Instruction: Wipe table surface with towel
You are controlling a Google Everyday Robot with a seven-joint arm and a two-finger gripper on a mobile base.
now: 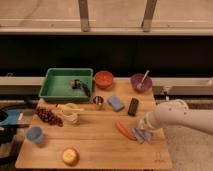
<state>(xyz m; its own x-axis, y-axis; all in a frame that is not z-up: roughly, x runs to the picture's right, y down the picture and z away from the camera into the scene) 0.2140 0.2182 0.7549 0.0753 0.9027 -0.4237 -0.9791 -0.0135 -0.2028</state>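
Observation:
A small grey-blue towel point(141, 134) hangs crumpled over the wooden table point(95, 145) near its right edge, just right of an orange carrot point(124, 130). My gripper point(145, 125) is at the end of the white arm point(180, 115), which reaches in from the right. The gripper is closed on the towel's upper edge and holds it.
A green tray point(67, 84), orange bowl point(104, 79) and purple bowl with a spoon point(141, 82) line the back. A metal cup point(98, 102), blue sponge point(116, 103), black block point(133, 106), grapes point(47, 116), cream mug point(70, 114), blue cup point(34, 134) and apple point(70, 156) are also there.

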